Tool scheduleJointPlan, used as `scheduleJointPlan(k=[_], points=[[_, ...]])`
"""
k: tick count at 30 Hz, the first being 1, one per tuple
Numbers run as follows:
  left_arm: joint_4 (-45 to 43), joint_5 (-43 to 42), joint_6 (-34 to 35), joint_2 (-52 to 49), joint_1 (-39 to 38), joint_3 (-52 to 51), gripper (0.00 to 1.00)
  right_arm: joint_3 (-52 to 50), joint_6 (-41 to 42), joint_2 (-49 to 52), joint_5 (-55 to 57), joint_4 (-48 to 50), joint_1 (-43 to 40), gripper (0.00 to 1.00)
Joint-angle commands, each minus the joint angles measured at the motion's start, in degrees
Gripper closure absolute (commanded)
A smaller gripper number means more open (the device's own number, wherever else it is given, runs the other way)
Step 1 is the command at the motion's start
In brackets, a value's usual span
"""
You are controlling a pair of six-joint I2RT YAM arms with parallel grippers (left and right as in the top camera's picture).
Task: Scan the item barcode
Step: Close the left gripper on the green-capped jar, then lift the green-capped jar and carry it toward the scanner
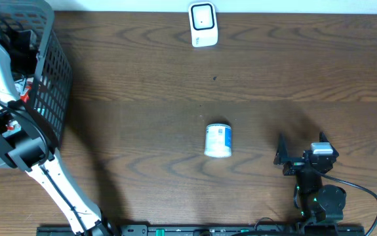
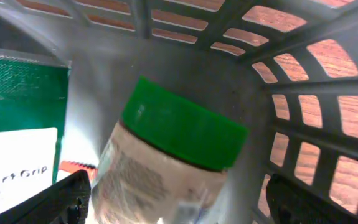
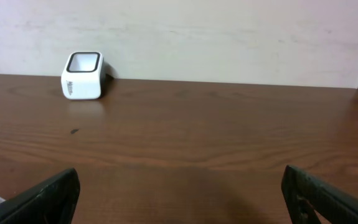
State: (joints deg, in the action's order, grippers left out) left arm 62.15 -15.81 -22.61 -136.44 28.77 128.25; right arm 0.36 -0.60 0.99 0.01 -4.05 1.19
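the left pincer (image 2: 179, 196) is down inside the basket (image 1: 52, 78) at the far left of the surface (image 1: 142, 98). its fingers (image 2: 63, 199) stand wide, one on each side of a jar (image 2: 160, 180) with a green lid (image 2: 182, 124). the jar leans tilted; the finger on the right of the wrist view is clear of it, and whether the other touches it i cannot tell. a green box (image 2: 20, 99) with a white label lies just beside the jar. the scanner (image 1: 203, 25) sits at the far edge of the surface, well apart from the basket. a white and blue can (image 1: 218, 140) lies on its side near the middle. the right pincer (image 3: 180, 177) hovers low at the near right, spread wide and holding nothing, facing the scanner.
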Motion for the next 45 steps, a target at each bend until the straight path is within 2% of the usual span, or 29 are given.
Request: scheduleJointPlan(k=[1,19,25,27,30,36,42,45], points=[[-1.0,-1.1,-0.9,-1.7,0.3,0.1,0.14,0.0,0.6,-0.2,0.6,-0.2,-0.3,0.01],[-5.5,1.8,1.0,-1.9,0.3,-5.6,0.15,0.0,0.6,-0.2,0.6,-0.2,-0.3,0.01],[-6.9,1.8,3.5,-1.5,0.3,-5.2,0.24,0.0,0.6,-0.2,0.6,-0.2,-0.3,0.01],[-7.0,1.9,4.9,-1.1,0.3,-4.7,0.33,0.0,0.6,-0.2,0.5,-0.2,-0.3,0.01],[-7.0,1.9,5.4,0.7,0.4,-4.6,0.36,0.0,0.6,-0.2,0.6,-0.2,-0.3,0.01],[-8.0,2.4,6.5,9.4,0.7,-4.6,0.36,0.0,0.6,-0.2,0.6,-0.2,-0.3,0.01],[-9.6,9.0,14.0,21.2,0.8,-4.6,0.36,0.0,0.6,-0.2,0.6,-0.2,-0.3,0.01],[-9.6,9.4,17.7,27.3,0.8,-4.6,0.36,0.0,0.6,-0.2,0.6,-0.2,-0.3,0.01]])
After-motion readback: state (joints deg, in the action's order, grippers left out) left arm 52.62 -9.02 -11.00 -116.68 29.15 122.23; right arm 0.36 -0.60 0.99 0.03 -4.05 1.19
